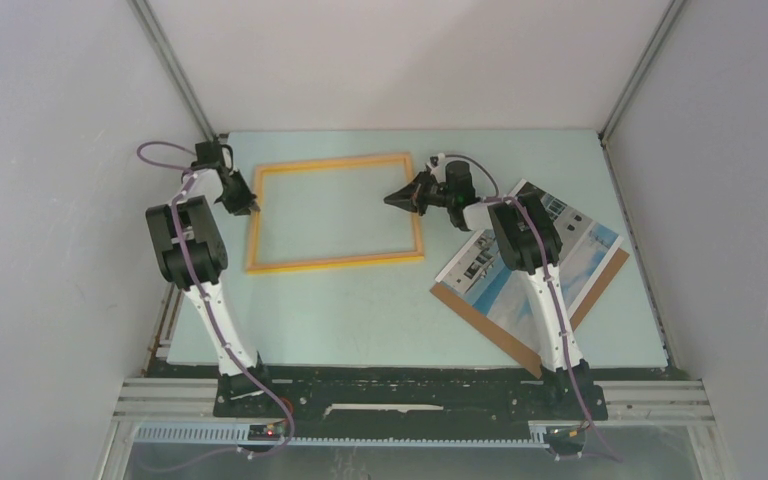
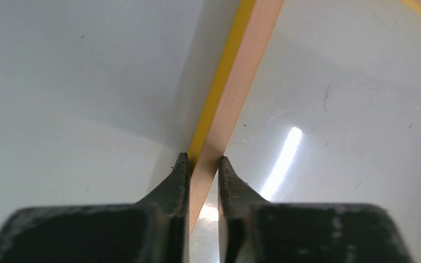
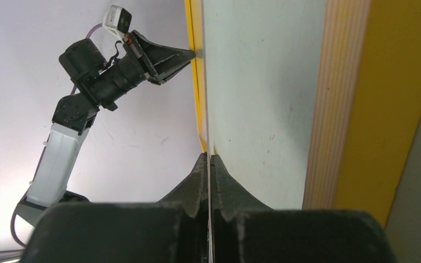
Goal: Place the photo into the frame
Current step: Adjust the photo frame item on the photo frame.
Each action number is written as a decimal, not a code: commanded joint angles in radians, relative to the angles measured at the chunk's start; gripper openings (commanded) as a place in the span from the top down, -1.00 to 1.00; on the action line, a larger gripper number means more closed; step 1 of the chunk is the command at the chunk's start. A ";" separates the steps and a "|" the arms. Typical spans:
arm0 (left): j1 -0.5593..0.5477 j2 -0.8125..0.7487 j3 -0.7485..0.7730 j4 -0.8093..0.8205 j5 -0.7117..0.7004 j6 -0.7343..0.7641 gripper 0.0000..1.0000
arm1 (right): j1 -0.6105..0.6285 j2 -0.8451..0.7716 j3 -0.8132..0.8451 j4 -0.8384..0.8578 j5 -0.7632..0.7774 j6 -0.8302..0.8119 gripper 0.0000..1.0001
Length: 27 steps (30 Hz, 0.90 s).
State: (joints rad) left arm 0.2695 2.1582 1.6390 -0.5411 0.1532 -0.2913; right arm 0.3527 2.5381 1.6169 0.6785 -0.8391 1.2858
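Note:
The frame lies flat on the pale table with its thin yellow-orange rim. My left gripper is shut on its left rim, and the wooden rim runs between my fingers. My right gripper is over the frame's right side, inside the rim. It is shut on a thin clear sheet seen edge-on, the frame's pane. The frame's right rim is beside it. The photo lies face up at the right, partly hidden by my right arm.
The brown backing board lies under the photo, showing along its near-left edge. The left arm shows in the right wrist view. White walls enclose the table on three sides.

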 commanded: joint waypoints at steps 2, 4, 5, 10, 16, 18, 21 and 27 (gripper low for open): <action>0.004 0.009 0.047 -0.043 -0.036 0.035 0.97 | 0.005 0.005 0.065 -0.044 0.029 -0.069 1.00; 0.005 0.009 0.047 -0.042 -0.038 0.037 0.98 | 0.003 0.004 0.086 -0.080 0.028 -0.098 1.00; 0.004 0.009 0.047 -0.042 -0.039 0.039 0.99 | 0.002 0.002 0.094 -0.094 0.028 -0.110 1.00; 0.004 0.008 0.049 -0.043 -0.033 0.042 0.82 | -0.002 0.014 0.133 -0.116 0.012 -0.130 1.00; 0.008 -0.012 0.076 -0.053 0.001 0.015 0.18 | 0.004 0.022 0.144 -0.093 -0.012 -0.121 1.00; 0.013 -0.031 0.070 -0.035 0.024 -0.006 0.09 | 0.005 0.024 0.149 -0.086 -0.021 -0.120 1.00; 0.028 -0.049 0.065 0.009 0.076 -0.056 -0.01 | 0.006 0.029 0.152 -0.050 -0.047 -0.102 1.00; 0.050 0.014 0.130 0.026 0.056 -0.149 0.02 | 0.011 0.010 0.114 0.001 -0.080 -0.096 1.00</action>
State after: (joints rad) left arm 0.3004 2.1605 1.6653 -0.5571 0.1974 -0.3622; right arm 0.3511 2.5549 1.7306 0.5980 -0.8684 1.1904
